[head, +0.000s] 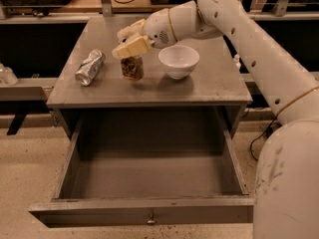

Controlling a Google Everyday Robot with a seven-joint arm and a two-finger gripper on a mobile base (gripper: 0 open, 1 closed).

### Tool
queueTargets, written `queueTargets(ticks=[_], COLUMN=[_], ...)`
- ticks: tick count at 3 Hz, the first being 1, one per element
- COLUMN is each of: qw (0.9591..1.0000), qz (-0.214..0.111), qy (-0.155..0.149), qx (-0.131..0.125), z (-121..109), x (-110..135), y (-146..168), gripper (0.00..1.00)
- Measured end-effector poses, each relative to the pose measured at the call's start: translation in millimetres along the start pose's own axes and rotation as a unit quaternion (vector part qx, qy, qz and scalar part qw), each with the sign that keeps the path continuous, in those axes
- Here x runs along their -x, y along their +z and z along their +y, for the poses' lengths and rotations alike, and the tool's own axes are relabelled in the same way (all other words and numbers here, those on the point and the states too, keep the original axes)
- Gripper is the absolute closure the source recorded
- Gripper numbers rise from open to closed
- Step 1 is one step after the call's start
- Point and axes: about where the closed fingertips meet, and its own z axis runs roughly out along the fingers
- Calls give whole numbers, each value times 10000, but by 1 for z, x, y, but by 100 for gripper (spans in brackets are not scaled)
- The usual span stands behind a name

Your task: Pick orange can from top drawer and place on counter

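Note:
The orange can (132, 67) stands upright on the counter (209, 86), left of centre, with its top hidden under my gripper (131, 40). The gripper comes in from the right on the white arm (234, 29) and sits right over the can's top. The top drawer (149, 178) is pulled wide open below the counter. Its grey inside shows nothing in it, and a small knob (150, 219) sits on its front panel.
A white bowl (179, 60) stands on the counter just right of the can. A crushed silver can (90, 67) lies on its side at the counter's left. The robot's white body (289, 183) fills the right edge beside the drawer.

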Motion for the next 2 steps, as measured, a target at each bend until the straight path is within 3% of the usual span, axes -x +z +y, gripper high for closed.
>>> queueTargets(ticks=[1, 2], qw=[10000, 10000], qz=[-2, -2], qy=[1, 1], qx=[25, 25], z=[1, 1], x=[0, 0], y=[3, 3], gripper=[0, 0])
